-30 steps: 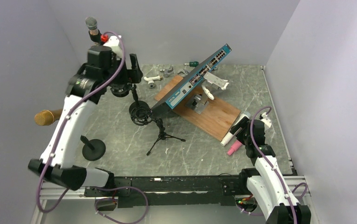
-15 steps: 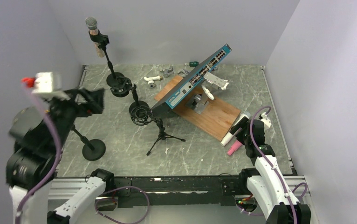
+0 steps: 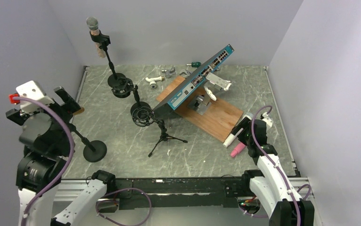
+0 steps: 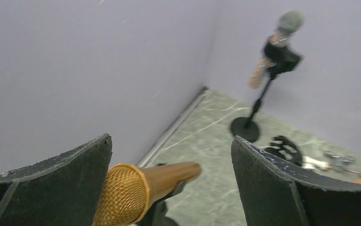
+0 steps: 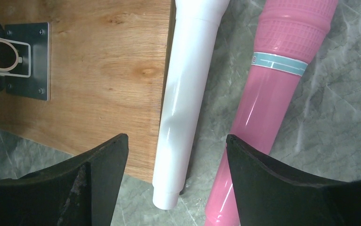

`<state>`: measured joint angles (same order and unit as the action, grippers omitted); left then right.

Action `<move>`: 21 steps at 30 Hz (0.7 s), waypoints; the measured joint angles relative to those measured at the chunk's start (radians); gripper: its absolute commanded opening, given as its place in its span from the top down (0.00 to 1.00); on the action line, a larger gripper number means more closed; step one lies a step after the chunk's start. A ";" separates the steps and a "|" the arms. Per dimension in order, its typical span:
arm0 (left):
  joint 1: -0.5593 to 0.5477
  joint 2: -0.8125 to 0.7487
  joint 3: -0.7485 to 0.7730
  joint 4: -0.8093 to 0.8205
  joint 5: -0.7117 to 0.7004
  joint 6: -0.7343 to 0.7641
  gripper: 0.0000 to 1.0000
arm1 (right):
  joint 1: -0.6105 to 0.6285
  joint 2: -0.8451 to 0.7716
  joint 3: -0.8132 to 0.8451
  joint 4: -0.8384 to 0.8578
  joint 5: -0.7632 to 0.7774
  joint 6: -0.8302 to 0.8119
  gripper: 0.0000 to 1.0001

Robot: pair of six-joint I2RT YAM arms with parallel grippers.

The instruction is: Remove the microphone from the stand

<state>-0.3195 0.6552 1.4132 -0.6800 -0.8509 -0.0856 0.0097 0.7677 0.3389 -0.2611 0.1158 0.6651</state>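
A gold microphone (image 4: 136, 188) sits tilted in the clip of a black stand whose round base (image 3: 94, 150) is at the front left. In the top view only its brown tail (image 3: 79, 111) shows past my arm. My left gripper (image 4: 170, 146) is open, with the gold head still beyond its fingers and no contact visible. In the top view it (image 3: 41, 108) is raised high at the left wall. A second microphone with a grey head (image 3: 92, 23) stands on a stand at the back left. My right gripper (image 5: 176, 139) is open and empty.
A shock-mount tripod (image 3: 143, 114) stands mid-table. A tilted blue network switch (image 3: 200, 75) rests on a wooden board (image 3: 216, 117). A white tube (image 5: 188, 94) and a pink cylinder (image 5: 268, 108) lie under the right gripper. Small parts lie at the back (image 3: 162, 75).
My left arm swung from the back-left stand to the front left and now has its open fingers near the gold microphone's head. The right arm has barely moved.
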 measured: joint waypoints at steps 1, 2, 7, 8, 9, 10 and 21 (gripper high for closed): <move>0.000 -0.005 -0.029 0.003 -0.047 0.004 0.01 | 0.000 0.000 0.000 0.000 0.000 -0.001 0.22; 0.000 -0.009 -0.051 0.003 -0.088 0.008 0.01 | 0.000 0.000 0.000 0.000 -0.002 -0.001 0.22; 0.000 -0.039 -0.097 -0.011 -0.227 -0.031 0.01 | 0.000 0.007 0.000 0.000 -0.010 -0.004 0.22; 0.000 -0.052 -0.102 -0.023 -0.246 -0.051 0.01 | 0.000 0.008 0.000 0.000 -0.011 -0.004 0.22; 0.000 -0.067 -0.111 -0.033 -0.260 -0.074 0.01 | 0.000 0.008 0.000 0.000 -0.013 -0.004 0.22; 0.000 -0.080 -0.120 -0.039 -0.275 -0.093 0.01 | 0.000 0.008 0.000 0.000 -0.013 -0.004 0.22; 0.000 -0.124 -0.267 0.029 -0.320 -0.137 0.07 | 0.000 0.007 0.000 0.000 -0.018 -0.005 0.22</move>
<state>-0.3195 0.5308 1.1461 -0.6514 -1.1706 -0.2226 0.0097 0.7750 0.3389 -0.2611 0.0982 0.6605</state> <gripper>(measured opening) 0.994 0.778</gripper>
